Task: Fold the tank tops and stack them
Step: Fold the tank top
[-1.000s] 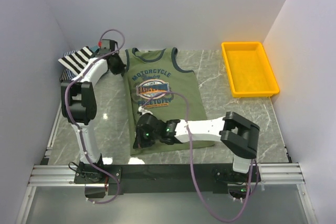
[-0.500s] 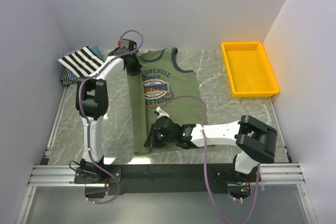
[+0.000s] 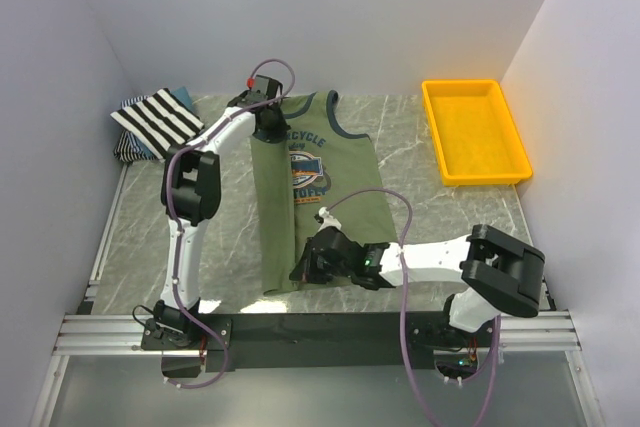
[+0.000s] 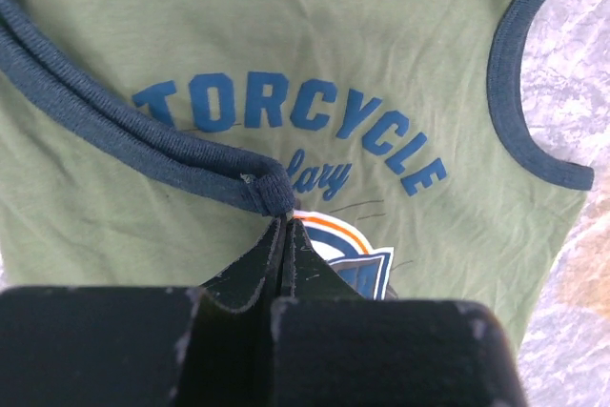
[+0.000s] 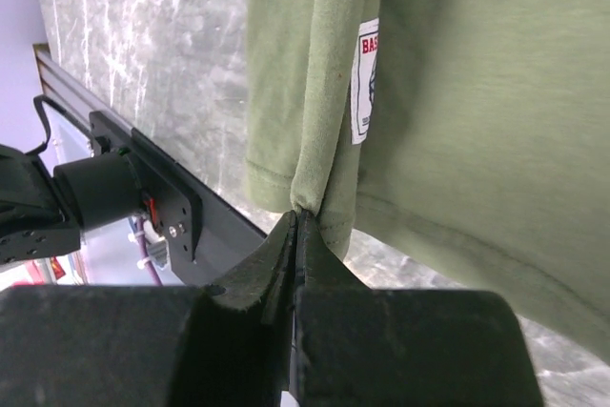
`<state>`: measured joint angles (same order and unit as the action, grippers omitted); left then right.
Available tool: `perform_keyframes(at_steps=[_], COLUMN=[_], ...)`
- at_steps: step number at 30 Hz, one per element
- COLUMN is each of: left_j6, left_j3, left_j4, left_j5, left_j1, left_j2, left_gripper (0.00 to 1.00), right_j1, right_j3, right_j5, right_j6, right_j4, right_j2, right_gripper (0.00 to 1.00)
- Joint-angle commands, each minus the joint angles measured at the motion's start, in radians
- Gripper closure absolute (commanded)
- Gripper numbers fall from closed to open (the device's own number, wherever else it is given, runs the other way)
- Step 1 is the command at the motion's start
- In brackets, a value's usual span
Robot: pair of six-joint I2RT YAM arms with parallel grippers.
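Observation:
The olive-green tank top (image 3: 345,182) lies on the marble table with its left side lifted and doubled over toward the right. My left gripper (image 3: 268,123) is at its top, shut on the navy-trimmed strap (image 4: 219,164) just above the chest print (image 4: 295,111). At the near end, my right gripper (image 3: 304,270) is shut on a pinch of the bottom hem (image 5: 307,173). The black-and-white striped tank top (image 3: 155,119) lies folded at the far left on top of a bluish one (image 3: 184,98).
A yellow plastic tray (image 3: 518,152) stands at the back right of the table. The black mounting rail (image 3: 320,327) runs along the near edge. White walls close in the left, back and right sides.
Both grippers have moved to the right, carrying the olive top's left edge over its middle. The visible part of the shirt has narrowed and part of the chest print is now covered.

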<state>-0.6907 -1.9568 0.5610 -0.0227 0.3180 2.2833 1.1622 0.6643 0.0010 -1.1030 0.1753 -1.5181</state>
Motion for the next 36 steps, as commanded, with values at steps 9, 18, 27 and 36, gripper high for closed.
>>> perform_keyframes(at_steps=[9,18,27,36], left_j6=[-0.02,-0.021,-0.024,-0.024], left_j3=[-0.073,-0.113,-0.131,-0.116], left_j4=[-0.021,-0.01,-0.012,-0.03], left_j5=[0.044,0.044,0.04,0.033], left_j1=[0.026,0.046,0.062,0.064], left_j2=[0.03,0.053,0.077,0.105], left_gripper=[0.99,0.99,0.99,0.99], right_j1=[-0.027,-0.035,-0.044,-0.053], right_j3=[-0.071,-0.106,-0.149,-0.17], right_j5=[0.037,0.045,0.056,0.076], right_j6=[-0.023,-0.031,-0.046,-0.054], right_j4=[0.047,0.047,0.052,0.029], right_j2=[0.065,0.091,0.122,0.147], right_gripper=[1.0,1.0,1.0,1.0])
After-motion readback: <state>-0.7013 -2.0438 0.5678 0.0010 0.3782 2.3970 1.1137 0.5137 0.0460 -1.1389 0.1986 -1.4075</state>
